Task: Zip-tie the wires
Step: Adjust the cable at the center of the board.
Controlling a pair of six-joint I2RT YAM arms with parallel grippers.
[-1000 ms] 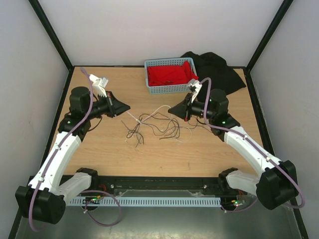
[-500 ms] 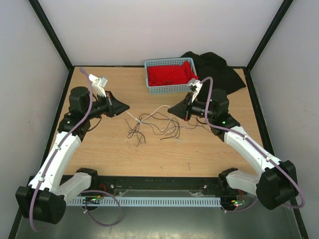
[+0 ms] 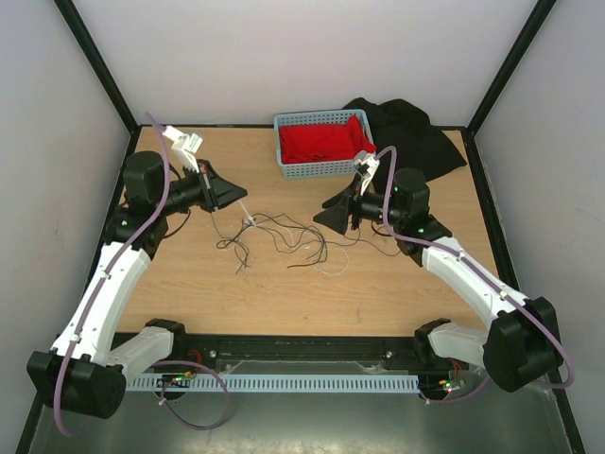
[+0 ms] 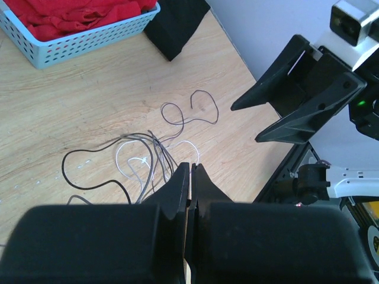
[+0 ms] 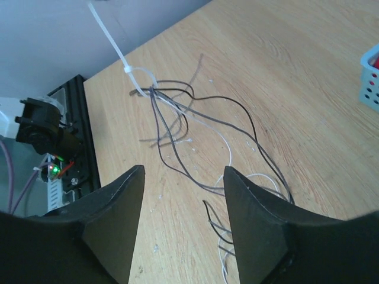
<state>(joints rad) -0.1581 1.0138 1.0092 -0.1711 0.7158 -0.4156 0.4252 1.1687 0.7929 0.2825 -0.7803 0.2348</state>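
The wires (image 3: 288, 236) lie as a loose tangle of thin black and whitish strands mid-table, also seen in the left wrist view (image 4: 148, 151) and the right wrist view (image 5: 183, 124). The white zip tie (image 5: 109, 41) is looped round one end of the bundle, and its tail rises off the table towards my left gripper (image 3: 240, 197). That gripper (image 4: 190, 165) is shut, with the zip tie (image 3: 249, 218) running from its tips down to the bundle. My right gripper (image 3: 321, 214) stands open just right of the tangle; nothing is between its fingers (image 5: 183, 171), and a few strands lie on the table beneath.
A blue basket (image 3: 295, 170) holding red cloth stands at the back centre, also in the left wrist view (image 4: 89, 38). A black cloth (image 3: 421, 132) lies behind and to its right. Black frame rails edge the table.
The right gripper has opened and let go of the wires. The left gripper has risen slightly, and the zip-tied end of the bundle has shifted leftward.
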